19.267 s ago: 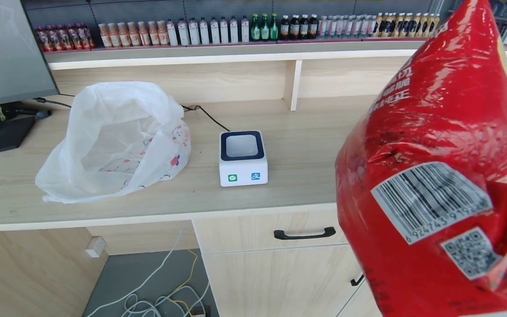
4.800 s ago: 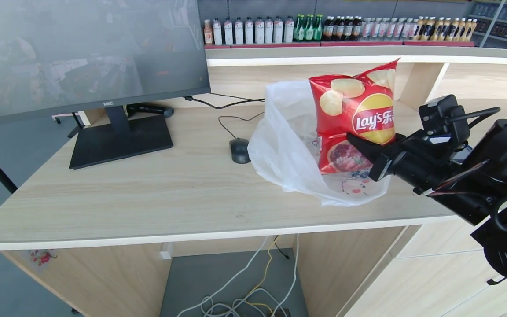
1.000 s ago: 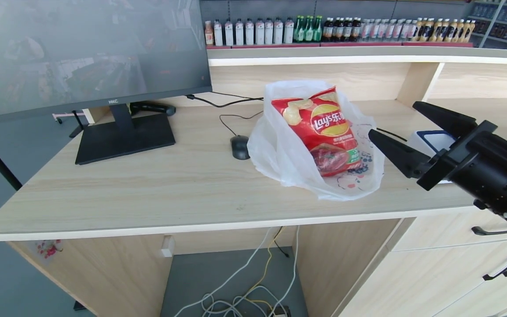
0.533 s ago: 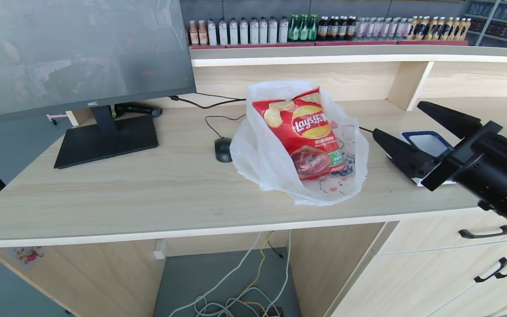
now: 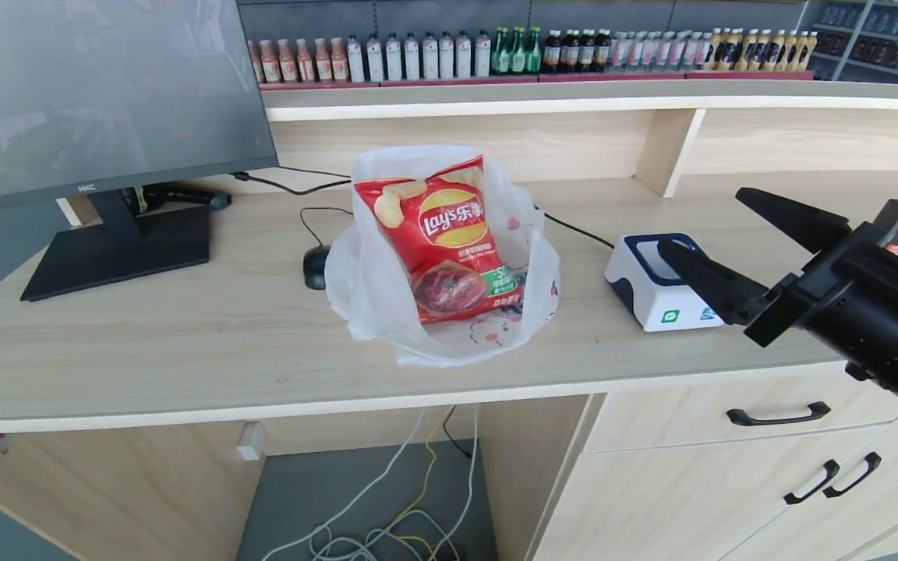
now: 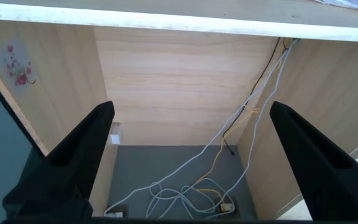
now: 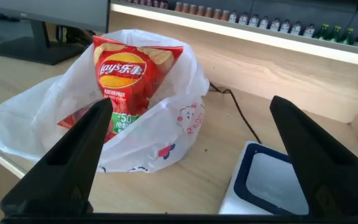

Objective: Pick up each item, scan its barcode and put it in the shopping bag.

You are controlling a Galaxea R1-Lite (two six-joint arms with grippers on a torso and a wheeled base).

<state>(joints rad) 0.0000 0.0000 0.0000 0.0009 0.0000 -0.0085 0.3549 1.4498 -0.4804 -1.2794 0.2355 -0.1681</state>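
A few seconds back the right gripper [image 5: 698,220] was pinching the chips [image 5: 445,241] over the bag [image 5: 367,292]. Now the chips stand upright inside it, just left of centre in the head view, top edge poking out of the mouth. The gripper has let go and pulled off to the right of the frame, fingers spread wide and holding nothing. In the last second the whole head picture has also slid, so the camera turned, not the goods. That brought the scanner [image 5: 655,300] mostly into sight, right of centre on the counter [image 5: 184,343].

By my reading this item is done, and another item stands on the counter at the right, partly behind the right gripper, so the next one is here.

The right wrist view looks between the spread fingers straight at the chips and the bag's printed side, with the scanner at lower right. The left wrist view adds the left gripper [image 6: 191,107], also spread and empty, held low before the counter's open underside, cables [image 6: 229,180] trailing down at the centre. The head view takes in the monitor [image 5: 98,86] at upper left and the mouse [image 5: 315,266] beside the bag.
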